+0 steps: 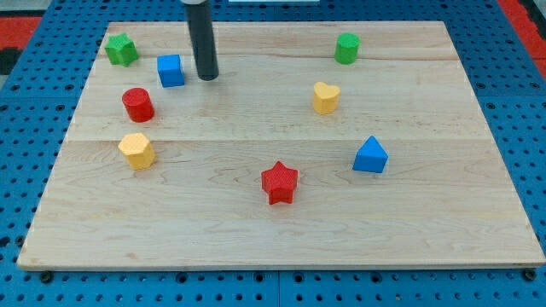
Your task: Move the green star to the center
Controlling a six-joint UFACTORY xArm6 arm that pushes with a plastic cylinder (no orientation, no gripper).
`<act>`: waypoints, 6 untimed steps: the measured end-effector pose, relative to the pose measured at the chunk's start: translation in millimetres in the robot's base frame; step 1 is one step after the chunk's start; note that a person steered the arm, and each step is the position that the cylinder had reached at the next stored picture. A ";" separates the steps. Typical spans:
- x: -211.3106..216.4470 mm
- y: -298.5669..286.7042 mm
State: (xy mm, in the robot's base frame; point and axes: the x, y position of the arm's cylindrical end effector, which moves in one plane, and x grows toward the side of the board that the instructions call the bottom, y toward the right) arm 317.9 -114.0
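Pale wood counter (pixel 281 230), 3 planks w/ visible grain, sits on blue pegboard (pixel 520 102); red pegboard shows at the view's top corners. Blocks look matte plastic, 8 total. Green star (pixel 121 49) lies at the view's top-left corner, well apart from the centre. Blue cube (pixel 171 70) is just right of it, red cylinder (pixel 137 104) and yellow hexagon (pixel 136 150) below. Green cylinder (pixel 346 48), yellow heart (pixel 325 97), blue wedge-like block (pixel 370 155) on the right; red star (pixel 279 182) low centre. No gripper on this rig: smooth dark rod only, my tip (pixel 207 78) just right of the blue cube, not touching the green star.
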 end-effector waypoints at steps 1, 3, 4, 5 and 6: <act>-4.3 -5.3; -6.0 -50.4; 2.8 7.0; 29.7 19.5; 3.1 20.2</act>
State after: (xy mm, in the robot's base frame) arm 321.0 -93.8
